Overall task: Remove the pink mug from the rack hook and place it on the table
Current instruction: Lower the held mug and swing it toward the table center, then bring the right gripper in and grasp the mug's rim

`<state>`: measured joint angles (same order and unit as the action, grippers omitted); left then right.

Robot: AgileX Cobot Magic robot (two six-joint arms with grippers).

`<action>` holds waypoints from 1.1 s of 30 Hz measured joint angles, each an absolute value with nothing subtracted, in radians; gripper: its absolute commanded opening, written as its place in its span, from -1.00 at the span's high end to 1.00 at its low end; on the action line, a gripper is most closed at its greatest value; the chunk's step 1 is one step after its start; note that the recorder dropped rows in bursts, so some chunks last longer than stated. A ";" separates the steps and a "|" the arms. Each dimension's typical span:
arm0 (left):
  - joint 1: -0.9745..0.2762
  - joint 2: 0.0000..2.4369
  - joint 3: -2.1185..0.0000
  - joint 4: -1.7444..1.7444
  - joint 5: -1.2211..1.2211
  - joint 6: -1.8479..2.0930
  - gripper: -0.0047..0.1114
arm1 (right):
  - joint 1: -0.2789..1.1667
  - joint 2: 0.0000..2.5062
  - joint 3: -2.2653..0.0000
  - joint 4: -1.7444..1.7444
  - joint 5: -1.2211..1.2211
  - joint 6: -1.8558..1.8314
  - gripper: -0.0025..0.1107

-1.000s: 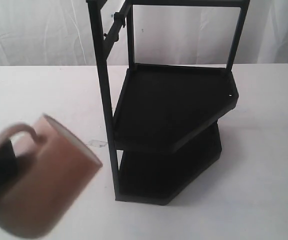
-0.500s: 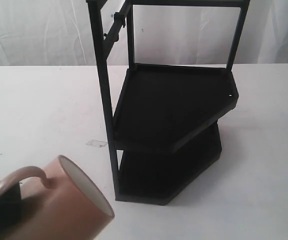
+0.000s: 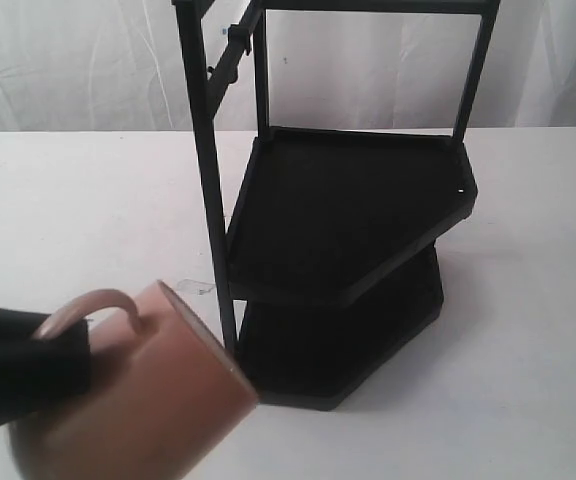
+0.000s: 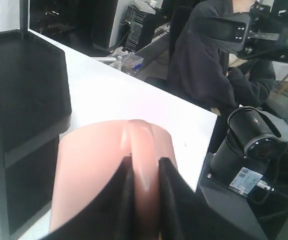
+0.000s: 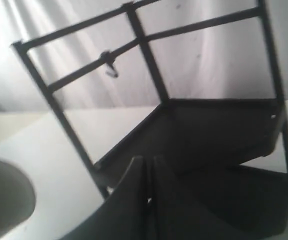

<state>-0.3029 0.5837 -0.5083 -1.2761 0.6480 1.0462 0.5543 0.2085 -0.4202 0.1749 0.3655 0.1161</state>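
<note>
One pink mug (image 3: 143,405) clamped by left end effector (image 4: 143,200), one rack (image 3: 348,220), right end effector (image 5: 147,200) closed

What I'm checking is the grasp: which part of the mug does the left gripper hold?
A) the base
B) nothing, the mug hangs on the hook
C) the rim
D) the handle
D: in the left wrist view the left gripper pinches the handle of the mug between its two fingers.
</note>
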 measured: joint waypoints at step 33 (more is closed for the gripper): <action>-0.303 0.923 -0.726 -1.307 0.837 1.230 0.92 | 0.652 0.800 -0.682 1.066 0.725 -1.248 -0.08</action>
<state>-0.3029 0.9233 -0.7261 -1.3070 0.8371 1.2305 0.6525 0.7997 -0.6816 1.0659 0.7255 -1.2477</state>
